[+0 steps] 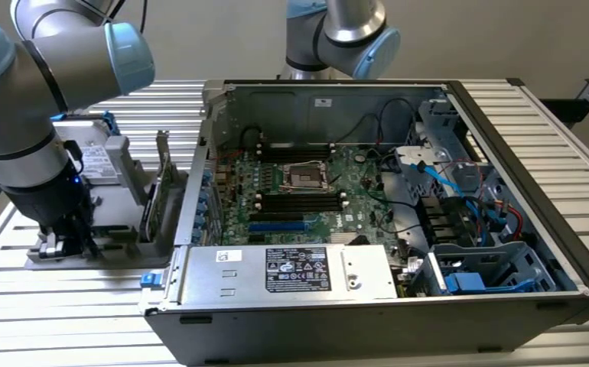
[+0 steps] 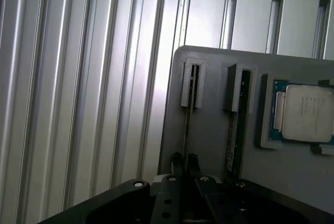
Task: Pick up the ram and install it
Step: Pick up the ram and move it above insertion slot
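The ram [image 2: 186, 130] stands on edge in a slot of the grey holder plate [image 2: 209, 130], seen as a thin dark line. My gripper [image 2: 185, 162] is down on it, its two black fingertips [image 2: 177, 160] close together on either side of the stick. A second stick [image 2: 233, 140] stands in the neighbouring slot. In the exterior view my gripper [image 1: 65, 243] is low over the holder [image 1: 105, 256] at the exterior view's left, beside the open computer case [image 1: 376, 321]. The black memory slots [image 1: 294, 202] lie on the motherboard inside the case.
A square silver processor [image 2: 308, 112] sits in a pocket of the holder next to the sticks. A grey drive with blue clips [image 1: 95, 157] stands behind my arm. A second arm [image 1: 340, 34] rises behind the case. Cables and a drive cage [image 1: 478, 267] crowd the case's right side.
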Robot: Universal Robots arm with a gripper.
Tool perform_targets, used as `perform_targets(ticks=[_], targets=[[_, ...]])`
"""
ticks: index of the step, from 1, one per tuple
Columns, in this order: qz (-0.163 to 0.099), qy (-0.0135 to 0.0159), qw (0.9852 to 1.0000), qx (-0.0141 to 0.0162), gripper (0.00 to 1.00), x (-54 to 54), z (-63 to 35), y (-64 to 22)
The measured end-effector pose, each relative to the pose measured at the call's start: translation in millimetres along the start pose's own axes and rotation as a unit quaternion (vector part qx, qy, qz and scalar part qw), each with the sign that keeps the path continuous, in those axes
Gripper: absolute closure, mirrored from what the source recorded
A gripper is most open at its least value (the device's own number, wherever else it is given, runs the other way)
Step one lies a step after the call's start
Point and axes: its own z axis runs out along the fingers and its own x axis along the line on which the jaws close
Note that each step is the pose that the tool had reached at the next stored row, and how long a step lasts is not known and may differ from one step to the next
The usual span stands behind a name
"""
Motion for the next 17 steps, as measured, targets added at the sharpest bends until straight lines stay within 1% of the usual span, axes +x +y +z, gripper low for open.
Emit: perform_targets(ticks=[6, 12, 17], targets=[[0.017, -0.001, 0.9999, -0.0002, 0.86, 0.0, -2.4, 0.2], [0.036, -0.0023, 0.9993, -0.0003, 0.86, -0.1, -5.4, 0.2], [0.043, -0.0026, 0.9991, -0.0002, 0.86, -1.3, -9.2, 0.4]])
